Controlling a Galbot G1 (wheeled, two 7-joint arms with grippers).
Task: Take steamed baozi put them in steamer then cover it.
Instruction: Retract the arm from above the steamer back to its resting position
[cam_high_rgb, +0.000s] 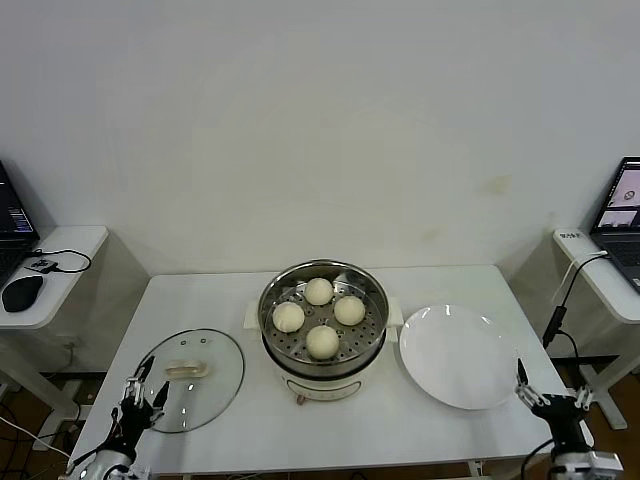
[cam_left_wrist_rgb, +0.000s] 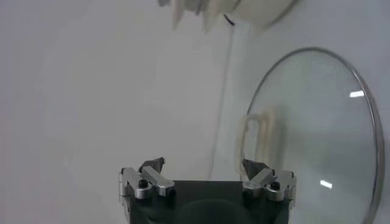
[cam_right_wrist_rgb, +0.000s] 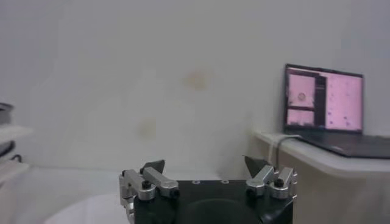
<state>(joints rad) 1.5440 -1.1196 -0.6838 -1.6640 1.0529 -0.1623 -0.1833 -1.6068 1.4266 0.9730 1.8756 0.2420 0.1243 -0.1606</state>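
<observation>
Four cream-white baozi (cam_high_rgb: 320, 315) sit on the perforated tray inside the shiny steel steamer (cam_high_rgb: 372, 345) on its white base at the table's middle. The glass cover (cam_high_rgb: 220, 368) with a cream bar handle (cam_high_rgb: 186, 370) lies flat on the table to the steamer's left; it also shows in the left wrist view (cam_left_wrist_rgb: 317, 128). My left gripper (cam_high_rgb: 140, 398) is open and empty at the table's front left, at the cover's near edge; the wrist view (cam_left_wrist_rgb: 204, 164) shows its jaws wide apart. My right gripper (cam_high_rgb: 548, 398) is open and empty at the table's front right corner, as the right wrist view (cam_right_wrist_rgb: 204, 164) shows.
An empty white plate (cam_high_rgb: 458, 355) lies right of the steamer. Side tables stand at both sides: the left one holds a mouse (cam_high_rgb: 22, 292) and a laptop edge, the right one a laptop (cam_high_rgb: 622, 220), seen also in the right wrist view (cam_right_wrist_rgb: 324, 100). A white wall stands behind.
</observation>
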